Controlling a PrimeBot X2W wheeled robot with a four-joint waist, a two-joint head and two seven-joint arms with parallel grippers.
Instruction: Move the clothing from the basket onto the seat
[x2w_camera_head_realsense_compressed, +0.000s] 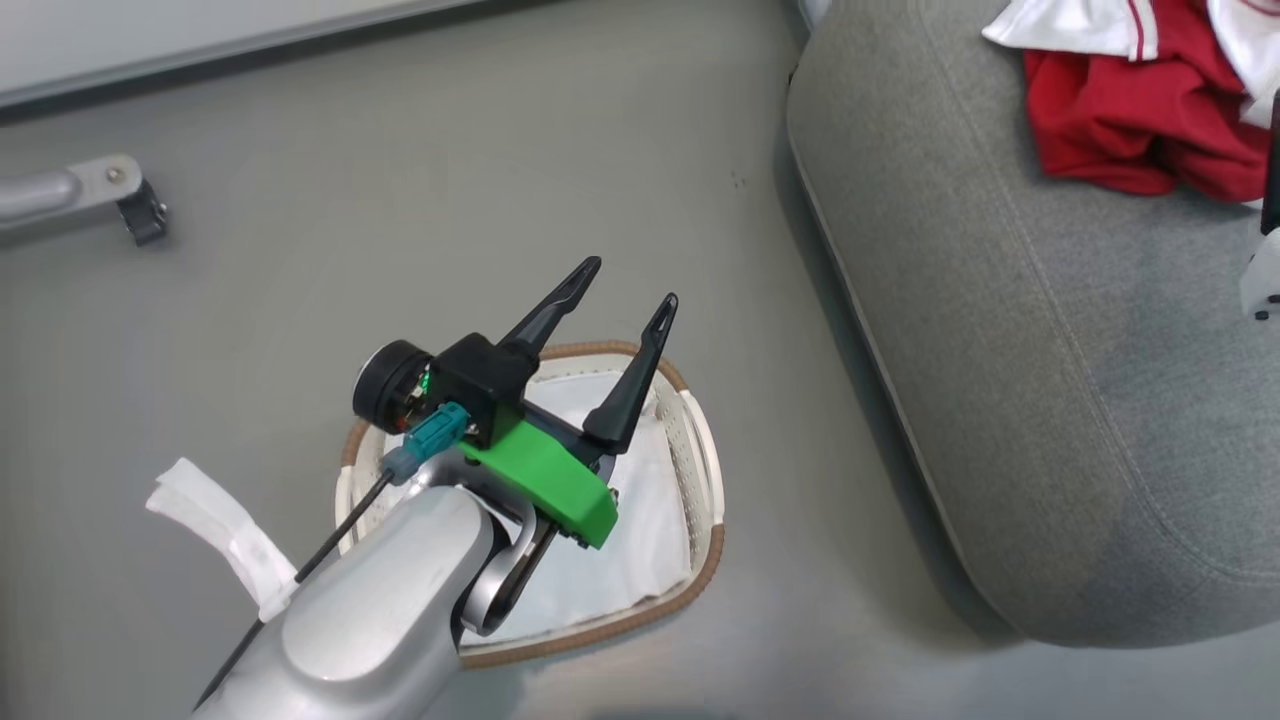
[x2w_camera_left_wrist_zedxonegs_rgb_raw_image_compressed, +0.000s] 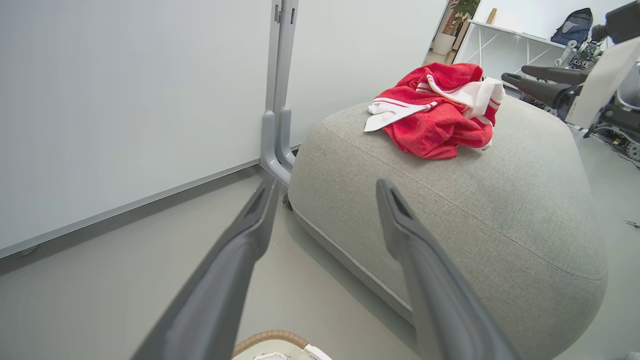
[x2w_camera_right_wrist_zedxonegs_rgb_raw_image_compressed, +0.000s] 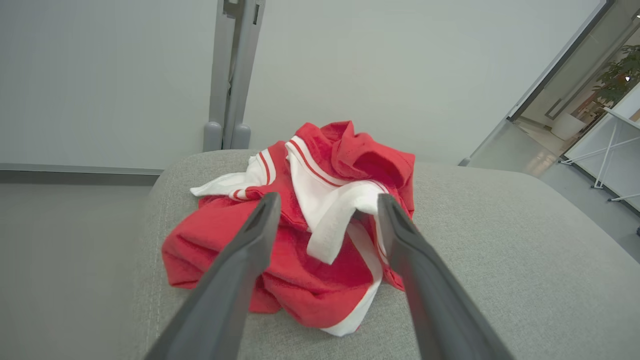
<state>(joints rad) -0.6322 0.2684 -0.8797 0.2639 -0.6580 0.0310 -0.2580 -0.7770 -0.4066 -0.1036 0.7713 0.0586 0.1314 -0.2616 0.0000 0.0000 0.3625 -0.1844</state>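
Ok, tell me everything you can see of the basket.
The basket is roughly rectangular, cream plastic with perforated sides, a brown woven-look rim and a white cloth liner. It stands upright on the grey floor, apart from the sofa cushion. What shows of its inside holds just the liner; the left arm hangs over the rest.

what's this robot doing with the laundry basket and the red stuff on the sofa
It is moving clothing from the basket on the floor to the grey seat. The red and white sports garments lie in a crumpled pile on the seat. What shows of the basket holds just its white liner, though the left arm covers part of it. The left gripper hangs open above the basket, and the right gripper is open beside the pile, holding nothing.
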